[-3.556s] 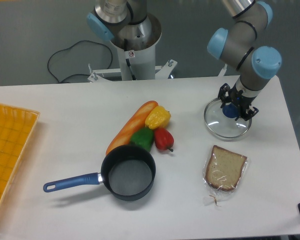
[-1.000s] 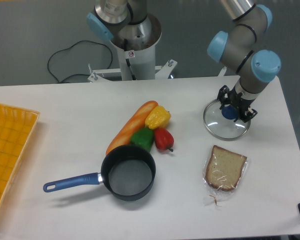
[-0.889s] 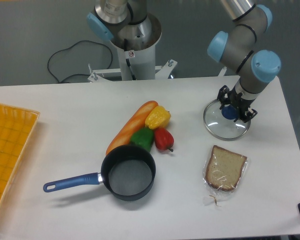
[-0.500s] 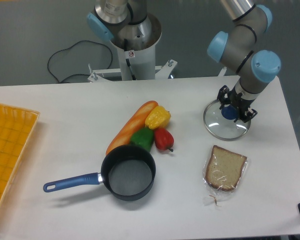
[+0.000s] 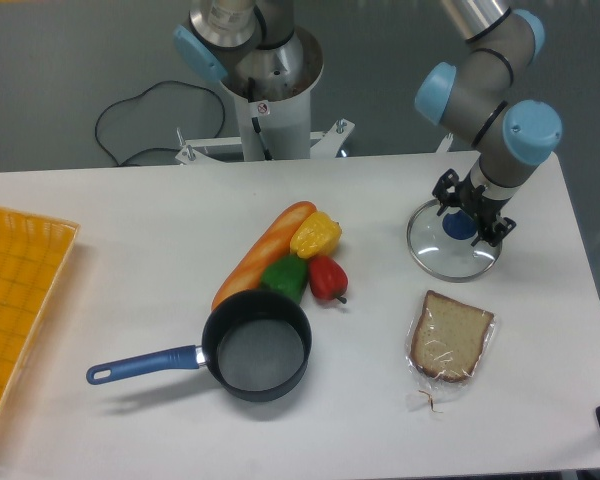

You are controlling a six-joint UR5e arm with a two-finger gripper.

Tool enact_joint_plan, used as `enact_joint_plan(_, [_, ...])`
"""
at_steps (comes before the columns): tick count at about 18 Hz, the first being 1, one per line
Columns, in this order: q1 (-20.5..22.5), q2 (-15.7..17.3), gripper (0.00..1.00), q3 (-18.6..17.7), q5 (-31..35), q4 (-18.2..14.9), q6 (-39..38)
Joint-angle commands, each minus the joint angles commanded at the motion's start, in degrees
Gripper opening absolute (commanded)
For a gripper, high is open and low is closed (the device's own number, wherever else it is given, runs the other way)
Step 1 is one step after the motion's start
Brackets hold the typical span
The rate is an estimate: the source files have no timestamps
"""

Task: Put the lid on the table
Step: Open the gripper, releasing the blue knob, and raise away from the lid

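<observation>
The lid (image 5: pixel 435 252), clear glass with a metal rim and a blue centre knob (image 5: pixel 459 226), lies flat on the white table (image 5: pixel 130 260) at the back right. My gripper (image 5: pixel 470 208) hangs straight over the knob. Its black fingers (image 5: pixel 444 188) stand slightly apart on either side of the knob and just above it, so it looks open and not clamped on the knob. The far part of the lid is hidden behind the gripper.
A bagged bread slice (image 5: pixel 450 337) lies just in front of the lid. A baguette (image 5: pixel 262 253), yellow (image 5: pixel 316 234), green (image 5: pixel 284 277) and red (image 5: pixel 327 278) peppers and a blue-handled saucepan (image 5: pixel 256 344) sit mid-table. A yellow gridded tray (image 5: pixel 15 300) is at the left edge.
The lid settled slightly lower and left onto the table. In the last half second the fingers spread a little.
</observation>
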Motion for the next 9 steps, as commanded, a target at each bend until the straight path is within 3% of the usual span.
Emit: enact_joint_plan(9, [0.44,2.02,1.0,2.63,0.26,-0.79,0.35])
